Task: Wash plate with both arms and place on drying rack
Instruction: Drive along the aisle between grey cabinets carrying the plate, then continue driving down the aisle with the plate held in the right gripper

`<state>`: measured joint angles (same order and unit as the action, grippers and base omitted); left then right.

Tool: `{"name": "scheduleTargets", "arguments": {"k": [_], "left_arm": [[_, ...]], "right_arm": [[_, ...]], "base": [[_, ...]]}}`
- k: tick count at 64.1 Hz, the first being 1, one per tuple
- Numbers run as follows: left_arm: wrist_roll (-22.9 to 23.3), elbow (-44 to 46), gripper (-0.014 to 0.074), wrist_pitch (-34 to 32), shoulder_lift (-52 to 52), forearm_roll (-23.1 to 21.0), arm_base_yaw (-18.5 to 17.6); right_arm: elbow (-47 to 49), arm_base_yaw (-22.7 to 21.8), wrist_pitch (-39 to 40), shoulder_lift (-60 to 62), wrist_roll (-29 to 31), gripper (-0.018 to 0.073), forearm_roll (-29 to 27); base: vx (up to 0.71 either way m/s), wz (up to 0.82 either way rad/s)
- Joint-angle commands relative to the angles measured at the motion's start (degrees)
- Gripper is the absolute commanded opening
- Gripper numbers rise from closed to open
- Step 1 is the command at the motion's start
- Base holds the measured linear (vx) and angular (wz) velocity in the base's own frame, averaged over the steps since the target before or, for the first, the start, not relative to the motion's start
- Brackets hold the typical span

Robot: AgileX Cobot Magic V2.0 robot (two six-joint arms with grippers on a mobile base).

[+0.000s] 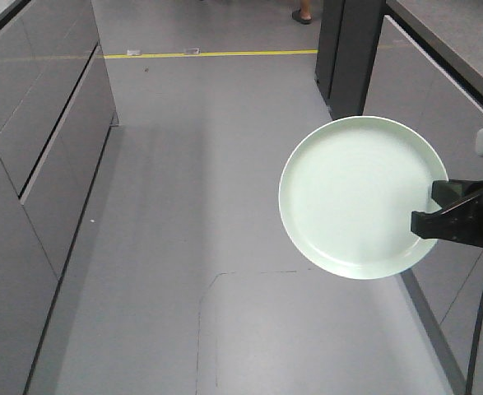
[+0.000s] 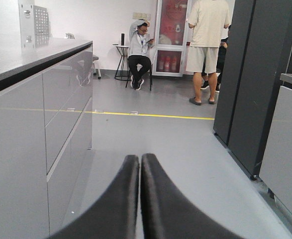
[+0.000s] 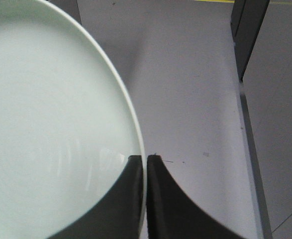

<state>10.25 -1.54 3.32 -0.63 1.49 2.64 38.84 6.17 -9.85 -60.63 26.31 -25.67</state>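
right claw (image 3: 146, 160) pinched the mint plate (image 1: 356, 193) by its rim | left claw (image 2: 140, 160) closed, empty | we figured: carry it slow, thin edge grip could slip

No text, label, brand or number can be read in any view. Any lettering on the red cabinet (image 2: 173, 37) at the far wall is too small and blurred to make out.

Grey floor (image 1: 225, 206) w/ yellow tape line (image 1: 208, 54) across; cabinets (image 1: 35, 140) L+R.
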Motion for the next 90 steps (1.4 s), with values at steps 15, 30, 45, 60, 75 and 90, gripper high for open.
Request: {"name": "scheduleTargets", "arguments": {"k": [15,30,45,60,75,90], "left_arm": [[0.04,-0.83,-0.0005,-4.37,-0.93,-0.26,-0.43],[0.04,-0.83,-0.0005,-4.37,-0.93,-0.26,-0.43],[0.04,-0.83,-0.0005,-4.37,-0.93,-0.26,-0.43],[0.04,-0.83,-0.0005,-4.37,-0.93,-0.26,-0.43],[0.04,-0.83,-0.0005,-4.37,-0.93,-0.26,-0.43],[0.04,-0.83,-0.0005,-4.37,-0.93,-0.26,-0.43]], "right_arm": [[1.66,-0.25,3.86,1.14,0.09,-0.0009,-0.25],[1.66,-0.25,3.86,1.14,0.09,-0.0009,-0.25],[1.66,-0.25,3.86,1.14,0.09,-0.0009,-0.25],[1.66,-0.25,3.86,1.14,0.09,-0.0009,-0.25],[1.66,-0.25,3.86,1.14,0.09,-0.0009,-0.25],[1.66,-0.25,3.86,1.14,0.09,-0.0009,-0.25]], "base": [[0.14,0.02],[0.14,0.03],[0.15,0.03],[0.15,0.04],[0.15,0.03],[0.14,0.02]]}}
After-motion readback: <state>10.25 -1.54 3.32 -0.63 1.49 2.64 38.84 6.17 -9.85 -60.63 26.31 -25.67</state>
